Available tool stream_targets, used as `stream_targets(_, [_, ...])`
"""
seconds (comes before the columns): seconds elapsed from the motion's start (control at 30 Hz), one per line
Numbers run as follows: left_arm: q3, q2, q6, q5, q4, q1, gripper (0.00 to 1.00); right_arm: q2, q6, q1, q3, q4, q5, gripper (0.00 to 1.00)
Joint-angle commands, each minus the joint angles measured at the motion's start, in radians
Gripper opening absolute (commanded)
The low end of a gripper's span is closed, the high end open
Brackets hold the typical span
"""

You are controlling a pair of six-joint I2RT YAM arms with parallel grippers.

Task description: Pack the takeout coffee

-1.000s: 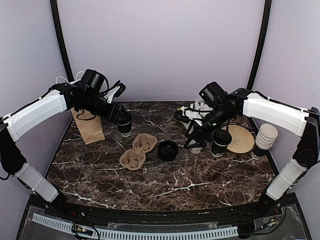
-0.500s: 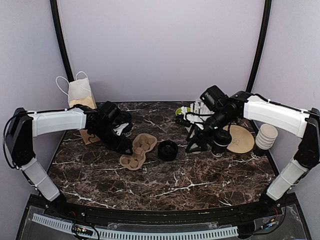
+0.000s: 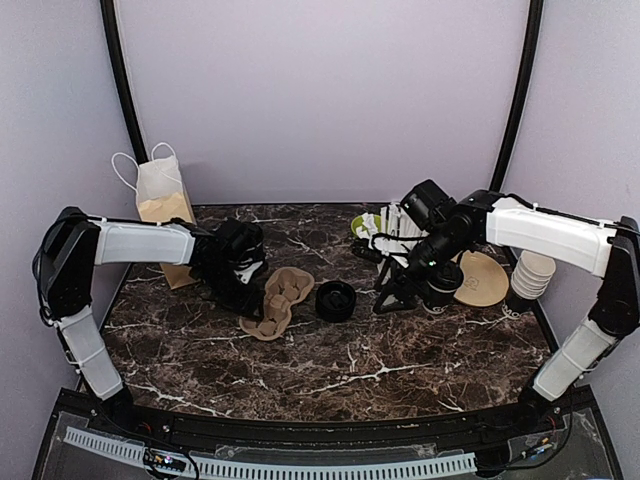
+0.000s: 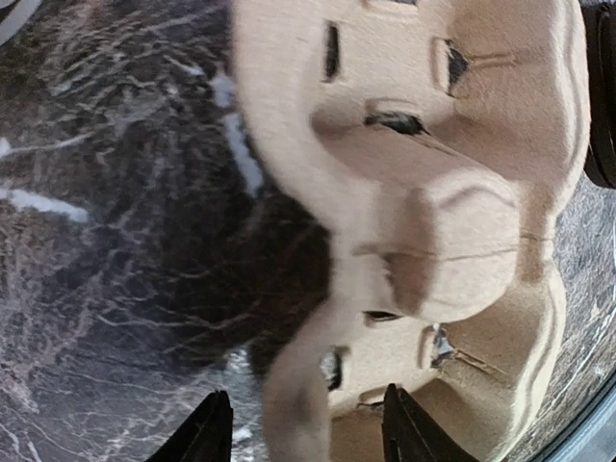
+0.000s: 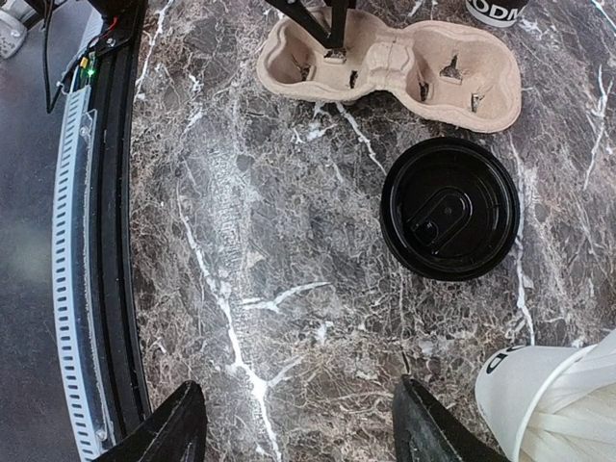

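carrier (image 3: 275, 300) one, lid stack (image 3: 335, 300) one, bag (image 3: 165, 215) one, lidded coffee (image 3: 441, 285) one

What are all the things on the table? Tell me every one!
Paper bag: one, brown and white, back left.
Cup carrier: one, tan, middle.
Lid stack: one, black, right of carrier.
Coffee cup: one, black, lidded, beside plate.
Cropped cup: one, black, beyond carrier.
Plate: one, tan, right.
Cup stack: one, whitish, far right.
Straw cup: one, white, back.
Table: one, dark marble.
Left pincer: one, black, open around carrier's edge.
Right pincer: one, black, open, empty.
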Motion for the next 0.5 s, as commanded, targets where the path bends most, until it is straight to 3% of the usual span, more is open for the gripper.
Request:
stream_targets(0.0, [-0.042, -0.044, -0.042, -0.009, -0.036, -0.057, 0.56, -0.015, -0.005, 0.009, -0.007, 0.02, 0.0, 0.66])
stream_targets(0.27, [-0.109, -0.11, -0.191, -0.014, -0.093, -0.234, 0.58, 0.006, -0.029, 0.009, -0.005, 0.008, 0.006, 0.67])
stream_targets(0.47, [-0.046, -0.07, -0.299, 0.049, -0.048, -0.382, 0.62, 0.011, -0.025, 0.009, -0.018, 0.016, -0.004, 0.67])
